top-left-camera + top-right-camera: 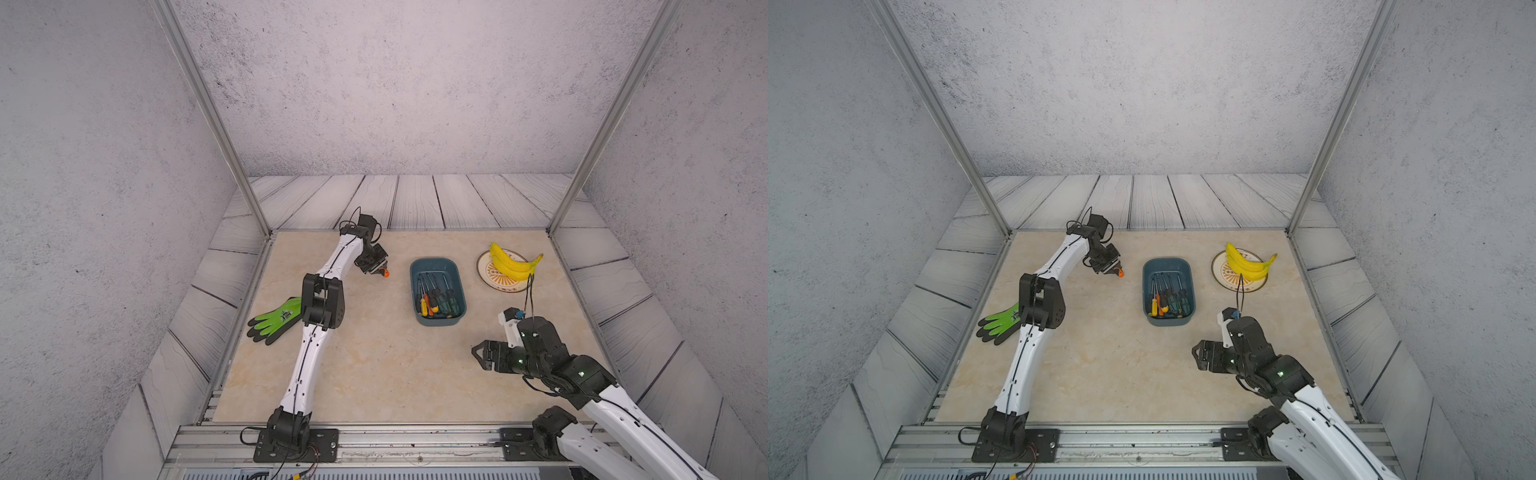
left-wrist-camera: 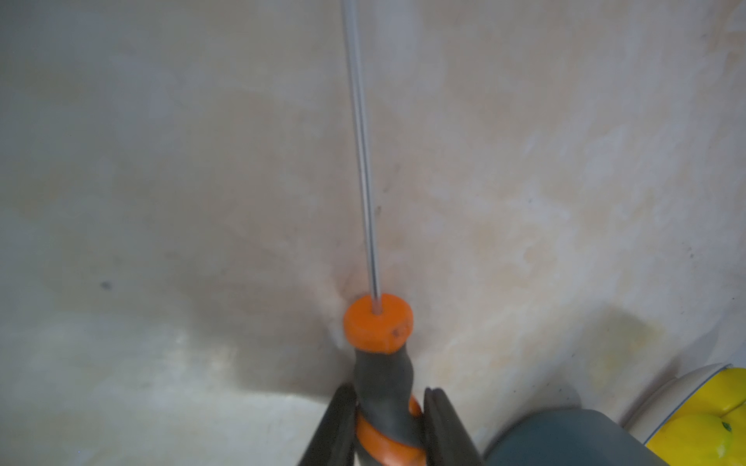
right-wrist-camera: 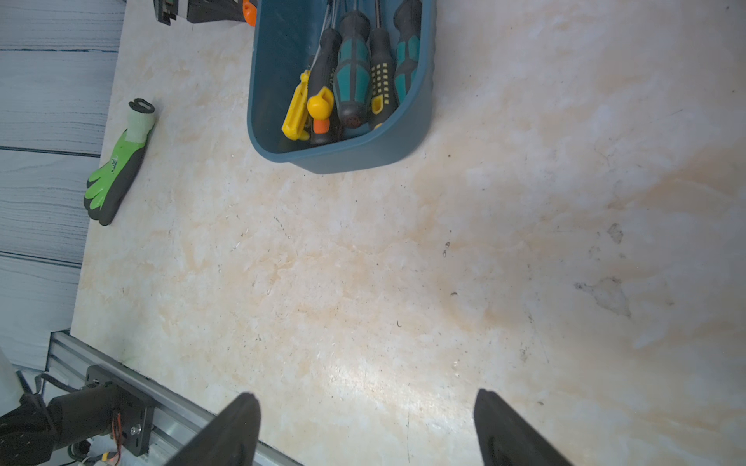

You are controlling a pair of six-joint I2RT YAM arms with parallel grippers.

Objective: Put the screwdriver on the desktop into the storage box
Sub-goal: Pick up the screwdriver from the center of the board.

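Left claw (image 2: 389, 392) is pinched narrow on the black-and-orange handle of the screwdriver (image 2: 377, 322), one jaw each side of the grip just behind the orange collar, steel shaft pointing away over the desktop (image 1: 374, 374); can't tell from any view whether the tool is off the surface or lying on it. To that claw's right, near but apart, sits the storage box (image 1: 441, 321), already holding several other screwdrivers (image 3: 351, 80) with handles bunched at its near end. Over bare desktop the right claw (image 3: 366, 395) hangs wide open, holding nothing, clear of the path. Step in hand looks like securing the grasp, then lift and carry. To do it well: make sure the pinch is firm before rising, since the handle is rounded and the long shaft could swing or roll; lift enough for the tip to clear the box rim, line the shaft up with the box's long axis, aim for the barer strip of floor on the side nearer this arm, lower close before letting go. Plate (image 1: 484, 270) with bananas (image 1: 513, 266) and the green glove (image 1: 276, 320) are out of the way
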